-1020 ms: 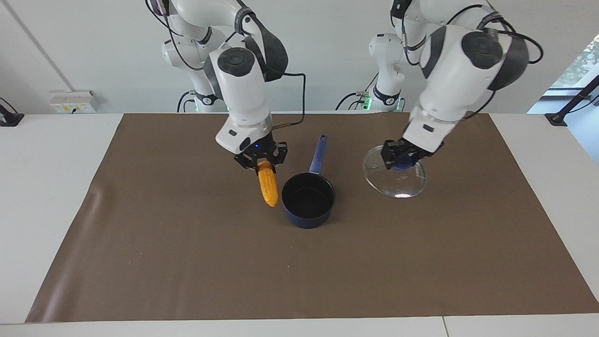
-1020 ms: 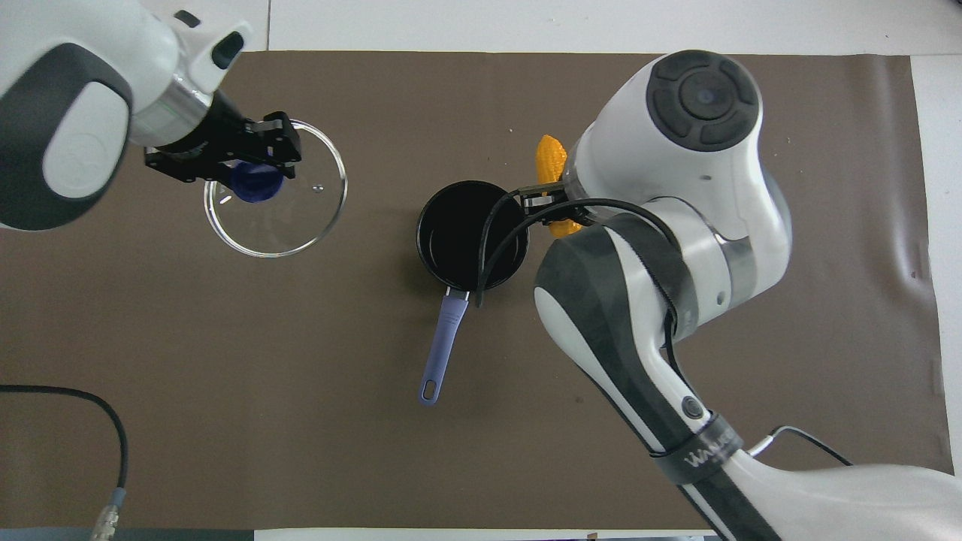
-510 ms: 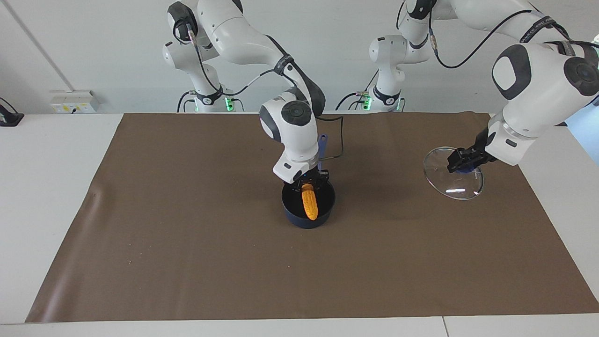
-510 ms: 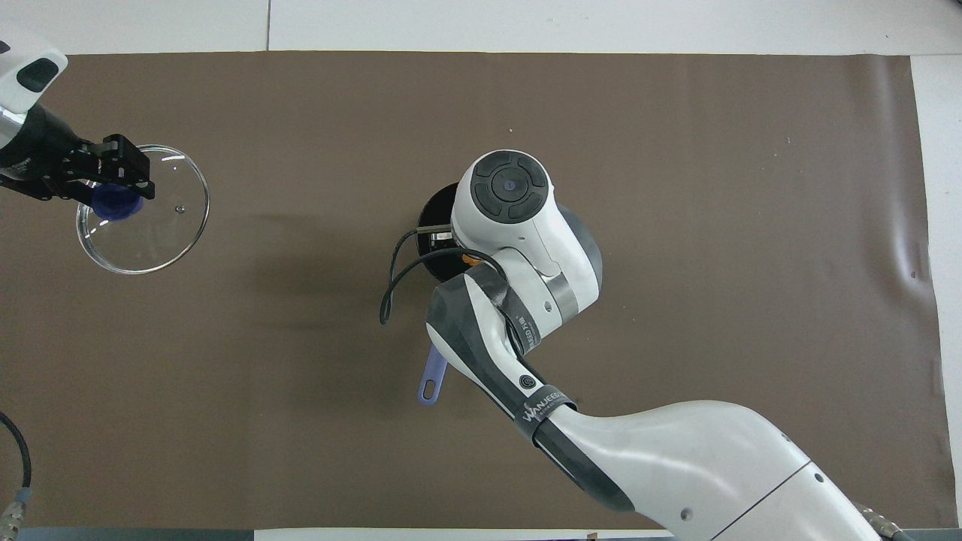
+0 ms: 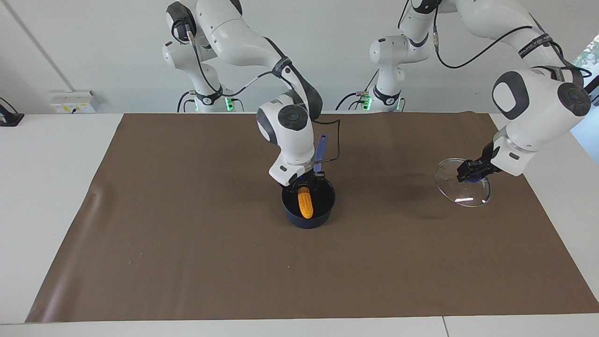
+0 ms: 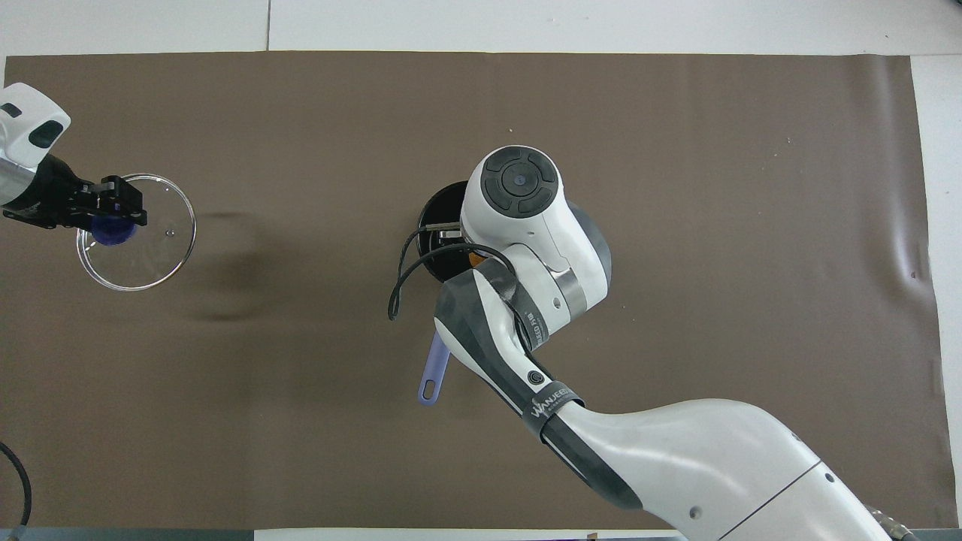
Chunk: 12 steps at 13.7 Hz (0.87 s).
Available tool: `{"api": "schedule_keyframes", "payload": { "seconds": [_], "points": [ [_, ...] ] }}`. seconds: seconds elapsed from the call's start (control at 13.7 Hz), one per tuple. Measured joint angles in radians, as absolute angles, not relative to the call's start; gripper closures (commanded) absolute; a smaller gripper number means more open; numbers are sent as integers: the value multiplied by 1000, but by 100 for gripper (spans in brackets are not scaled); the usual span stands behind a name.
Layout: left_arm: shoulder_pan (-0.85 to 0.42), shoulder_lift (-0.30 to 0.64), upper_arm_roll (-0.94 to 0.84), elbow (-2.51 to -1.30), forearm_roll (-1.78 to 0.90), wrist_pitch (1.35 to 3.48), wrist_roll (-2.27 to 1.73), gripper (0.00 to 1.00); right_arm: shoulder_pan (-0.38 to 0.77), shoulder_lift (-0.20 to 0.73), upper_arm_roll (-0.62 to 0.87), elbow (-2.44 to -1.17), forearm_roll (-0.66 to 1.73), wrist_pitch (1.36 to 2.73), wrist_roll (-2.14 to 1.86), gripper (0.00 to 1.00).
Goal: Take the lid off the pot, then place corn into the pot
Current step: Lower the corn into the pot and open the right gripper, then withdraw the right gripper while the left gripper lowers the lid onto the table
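Observation:
The dark blue pot (image 5: 310, 221) stands mid-mat, its handle (image 5: 320, 146) pointing toward the robots. My right gripper (image 5: 304, 183) is just over the pot's rim, opening at the upper end of the yellow corn (image 5: 305, 203), which rests inside the pot. From overhead the right arm hides most of the pot (image 6: 434, 218); only a sliver of the corn (image 6: 475, 260) shows. My left gripper (image 5: 472, 173) is shut on the blue knob of the glass lid (image 5: 463, 192). It holds the lid about level, well above the mat near the left arm's end. The lid (image 6: 143, 248) also shows beside that gripper (image 6: 113, 219) from overhead.
A brown mat (image 5: 187, 257) covers most of the white table (image 5: 47, 187). The pot's handle (image 6: 434, 372) sticks out from under the right arm. A socket box (image 5: 72, 102) sits at the table's edge toward the right arm's end.
My right gripper carried the corn from beside the pot to over it and lowered it inside. My left gripper carried the lid away toward the left arm's end and lower.

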<state>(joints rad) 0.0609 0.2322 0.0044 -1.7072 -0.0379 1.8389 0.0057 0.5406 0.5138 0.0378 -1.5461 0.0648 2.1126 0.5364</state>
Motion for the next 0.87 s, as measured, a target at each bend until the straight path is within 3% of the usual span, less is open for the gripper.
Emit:
{"api": "schedule_keyframes", "payload": {
  "seconds": [0.44, 0.87],
  "points": [
    [97, 231, 4, -1863, -37, 2025, 26, 100, 505, 456, 8, -1496, 25, 2000, 528, 0],
    [101, 236, 4, -1943, -37, 2138, 161, 100, 262, 231, -5, -1424, -40, 1658, 242, 0]
  ]
}}
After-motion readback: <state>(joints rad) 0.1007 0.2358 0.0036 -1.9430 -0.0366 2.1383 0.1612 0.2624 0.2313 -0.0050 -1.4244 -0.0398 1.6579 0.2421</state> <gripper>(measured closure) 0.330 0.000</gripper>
